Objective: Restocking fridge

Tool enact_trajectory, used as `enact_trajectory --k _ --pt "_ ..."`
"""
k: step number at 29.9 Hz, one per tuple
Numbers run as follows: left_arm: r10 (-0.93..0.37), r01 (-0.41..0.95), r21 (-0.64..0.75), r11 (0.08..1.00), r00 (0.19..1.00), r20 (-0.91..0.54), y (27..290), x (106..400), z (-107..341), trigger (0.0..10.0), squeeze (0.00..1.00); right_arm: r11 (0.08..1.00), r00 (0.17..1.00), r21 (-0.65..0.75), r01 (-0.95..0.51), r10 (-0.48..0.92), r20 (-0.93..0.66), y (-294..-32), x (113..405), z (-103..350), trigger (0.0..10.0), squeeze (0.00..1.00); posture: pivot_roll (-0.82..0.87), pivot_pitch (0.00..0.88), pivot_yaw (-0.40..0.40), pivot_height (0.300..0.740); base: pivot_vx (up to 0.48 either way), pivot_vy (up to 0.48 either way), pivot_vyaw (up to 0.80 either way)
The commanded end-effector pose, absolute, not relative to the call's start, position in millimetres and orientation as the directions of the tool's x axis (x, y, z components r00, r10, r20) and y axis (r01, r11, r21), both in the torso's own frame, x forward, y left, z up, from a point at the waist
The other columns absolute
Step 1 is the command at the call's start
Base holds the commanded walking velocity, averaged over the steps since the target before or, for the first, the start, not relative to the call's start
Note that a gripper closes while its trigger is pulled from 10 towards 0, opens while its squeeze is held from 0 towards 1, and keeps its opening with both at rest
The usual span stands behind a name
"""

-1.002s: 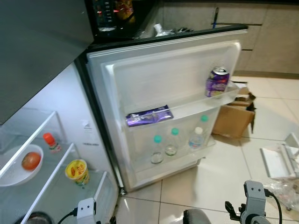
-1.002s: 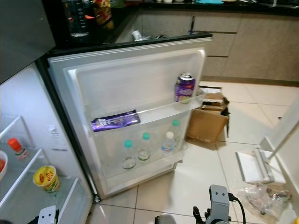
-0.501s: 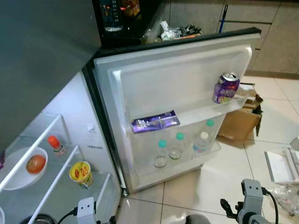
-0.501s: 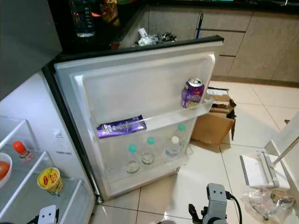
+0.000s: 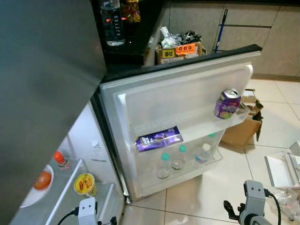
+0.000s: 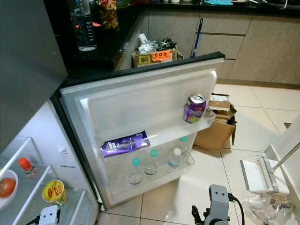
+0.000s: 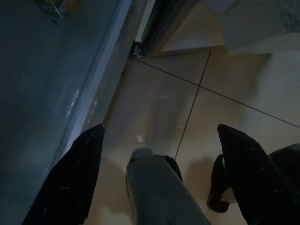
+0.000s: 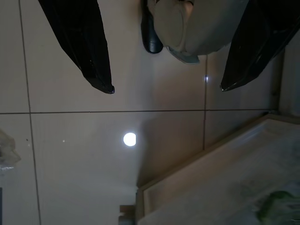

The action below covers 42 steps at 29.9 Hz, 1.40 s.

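Observation:
The fridge door (image 5: pixel 183 98) stands wide open. A purple can (image 5: pixel 227 104) sits at the outer end of its upper shelf, and a purple packet (image 5: pixel 159 138) lies further in. Four water bottles (image 5: pixel 178 158) with green and white caps stand in the lower door shelf. Inside the fridge at left are a tomato (image 5: pixel 42 180) on a white plate (image 5: pixel 28 201), a red-capped bottle (image 5: pixel 59 159) and a yellow cup (image 5: pixel 85 183). Both arms hang low over the tiled floor. My left gripper (image 7: pixel 160 129) is open and holds nothing, and so is my right gripper (image 8: pixel 166 88).
A cardboard box (image 5: pixel 241 129) lies on the floor behind the door. A white rack (image 5: pixel 281 168) and a plastic bag (image 5: pixel 286 197) are on the floor at right. On the dark counter behind stands a water bottle (image 5: pixel 112 23), and beside the counter is a box of clutter (image 5: pixel 178 47).
The whole picture has shifted as the camera moved, showing more of the counter behind the door and less of the fridge interior. The things have not moved, but the hanging arms have risen.

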<state>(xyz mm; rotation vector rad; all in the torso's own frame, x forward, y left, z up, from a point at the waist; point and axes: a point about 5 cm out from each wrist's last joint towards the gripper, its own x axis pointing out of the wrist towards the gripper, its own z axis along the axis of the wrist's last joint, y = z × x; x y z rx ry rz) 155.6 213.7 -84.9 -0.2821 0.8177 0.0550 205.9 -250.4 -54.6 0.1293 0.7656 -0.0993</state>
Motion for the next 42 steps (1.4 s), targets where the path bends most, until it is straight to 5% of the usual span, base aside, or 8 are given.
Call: enact_trajectory --k 1,14,32,42 --pt "-0.063 -0.159 -0.221 0.962 0.66 -0.748 213 149 -88 10.0 0.0 0.986 0.711 0.087 0.144 -0.042 -0.702 -250 202 -57 10.0 0.0 -0.04 0.0 -0.019 0.669 -0.48 0.0 0.0" --pt "-0.07 -0.16 -0.235 0.959 0.668 -0.741 211 150 -88 10.0 0.0 0.983 0.737 0.145 0.115 0.013 -0.676 -247 206 -54 10.0 0.0 -0.04 0.0 -0.02 0.669 -0.037 0.0 0.0" --pt "-0.08 -0.161 -0.229 0.96 0.625 -0.776 207 134 -95 10.0 0.0 0.987 0.723 0.13 0.09 0.025 -0.69 -245 202 -57 10.0 0.0 -0.04 0.0 -0.019 0.74 0.0 0.0 0.0" --pt "-0.09 -0.16 -0.229 0.96 0.595 -0.798 203 123 -99 10.0 0.0 0.988 0.717 0.13 0.087 0.029 -0.696 -245 200 -58 10.0 0.0 -0.04 0.0 -0.019 0.74 0.0 0.0 0.0"
